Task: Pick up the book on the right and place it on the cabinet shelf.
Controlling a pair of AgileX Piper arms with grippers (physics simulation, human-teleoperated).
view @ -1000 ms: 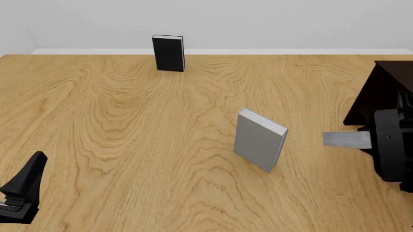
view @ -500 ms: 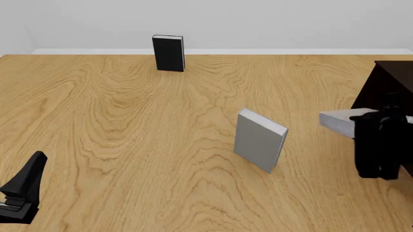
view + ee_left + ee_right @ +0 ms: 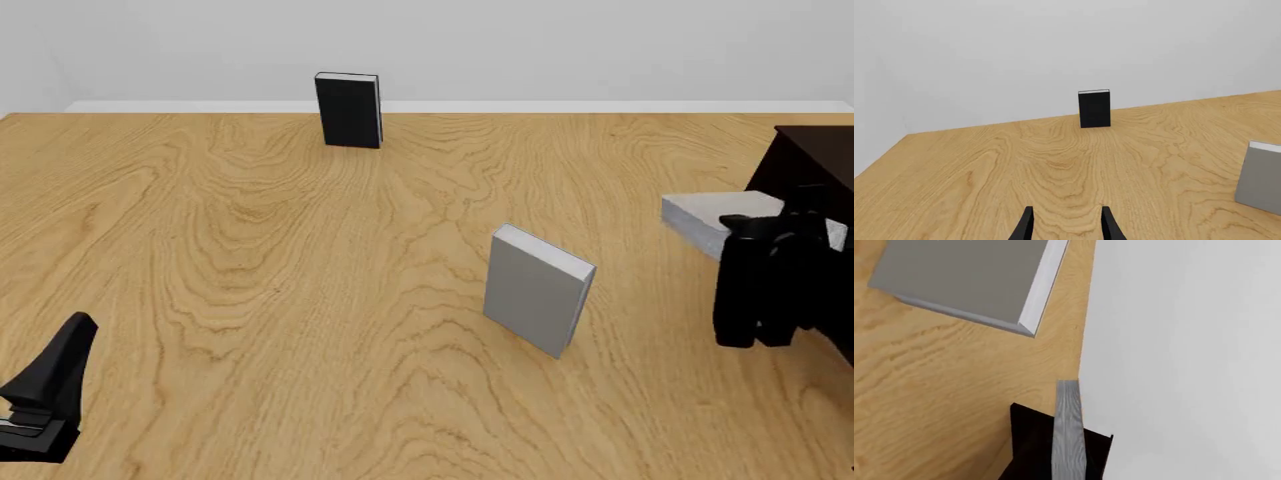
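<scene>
The book (image 3: 703, 217), light grey with a white page block, is held flat above the table by my right gripper (image 3: 771, 228), which is shut on its right end. The right wrist view shows this book (image 3: 1068, 430) edge-on between the dark fingers (image 3: 1029, 445). Just behind it, at the right edge of the front view, is the dark cabinet (image 3: 805, 160); its shelf recess is not visible. My left gripper (image 3: 51, 385) rests open at the near left, and its fingertips (image 3: 1027, 226) have nothing between them.
A second grey book (image 3: 538, 290) stands upright mid-table, also seen as a grey book (image 3: 967, 280) in the right wrist view and at the frame edge (image 3: 1261, 175) in the left wrist view. A small black book (image 3: 348, 110) stands at the far edge.
My right gripper has swung upward with the grey book, which has risen from low beside the cabinet to higher and closer to its front. The left arm has not moved.
</scene>
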